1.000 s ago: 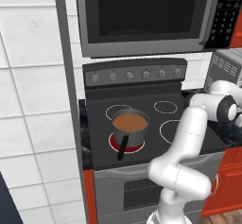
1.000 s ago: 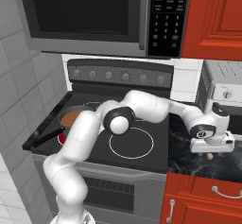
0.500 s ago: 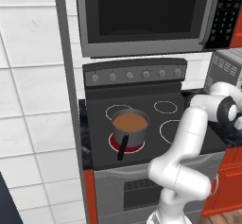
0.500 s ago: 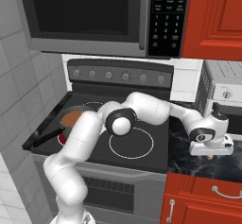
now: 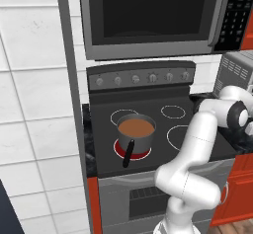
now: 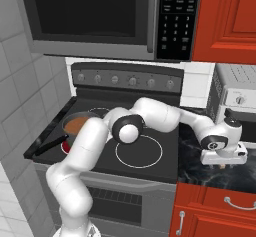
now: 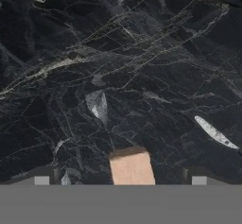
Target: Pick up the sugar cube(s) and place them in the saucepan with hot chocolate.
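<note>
A pale tan sugar cube (image 7: 132, 167) lies on the black marble counter (image 7: 118, 76), at the bottom middle of the hand view. My gripper (image 7: 120, 180) is open, one fingertip (image 7: 41, 180) on each side of the cube and apart from it. In the right base view the gripper (image 6: 223, 164) hangs low over the counter right of the stove. The grey saucepan (image 5: 136, 131) stands on the front left burner with reddish-brown hot chocolate (image 5: 135, 127) inside. Its black handle (image 5: 128, 152) points to the front. The saucepan (image 6: 76, 124) sits far to the left of my hand.
A toaster oven (image 6: 236, 101) stands at the back of the counter, just behind my hand. A microwave (image 5: 153, 16) hangs over the stove (image 6: 145, 153). The red burner glows under the saucepan. Red cabinets (image 6: 215, 211) lie below the counter.
My hand has sunk a little lower toward the counter. The jaws stay wide and the saucepan has not moved.
</note>
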You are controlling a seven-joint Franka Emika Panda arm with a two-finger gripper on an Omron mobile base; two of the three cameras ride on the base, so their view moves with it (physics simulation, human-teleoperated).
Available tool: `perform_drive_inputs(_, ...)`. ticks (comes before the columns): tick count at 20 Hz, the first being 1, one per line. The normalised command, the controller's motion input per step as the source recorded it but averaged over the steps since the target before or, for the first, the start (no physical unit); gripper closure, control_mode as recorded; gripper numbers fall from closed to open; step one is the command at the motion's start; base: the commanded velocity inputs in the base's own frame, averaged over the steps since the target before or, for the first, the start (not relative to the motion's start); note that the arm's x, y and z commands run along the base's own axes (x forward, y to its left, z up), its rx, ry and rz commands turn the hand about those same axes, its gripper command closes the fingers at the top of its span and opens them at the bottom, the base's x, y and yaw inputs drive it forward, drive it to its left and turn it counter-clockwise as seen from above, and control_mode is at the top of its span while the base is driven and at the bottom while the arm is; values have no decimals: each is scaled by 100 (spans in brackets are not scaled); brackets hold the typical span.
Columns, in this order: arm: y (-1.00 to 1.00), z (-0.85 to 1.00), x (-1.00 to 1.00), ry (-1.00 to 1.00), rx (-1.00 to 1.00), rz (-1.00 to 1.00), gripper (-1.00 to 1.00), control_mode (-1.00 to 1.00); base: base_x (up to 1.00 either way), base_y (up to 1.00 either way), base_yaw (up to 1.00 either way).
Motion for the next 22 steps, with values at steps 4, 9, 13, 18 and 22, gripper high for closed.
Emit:
perform_drive_inputs(4, 0, -13, 11, 0, 0, 0, -100, -100, 0, 0, 0)
perform_drive_inputs(9, 0, -13, 12, 0, 0, 0, -100, -100, 0, 0, 0)
perform_drive_inputs(13, 0, -9, 16, 0, 0, 0, -100, -100, 0, 0, 0)
perform_drive_inputs(18, 0, -13, 12, 0, 0, 0, -100, -100, 0, 0, 0)
perform_drive_inputs(22, 0, -16, 0, 3, 0, 0, -100, -100, 0, 0, 0)
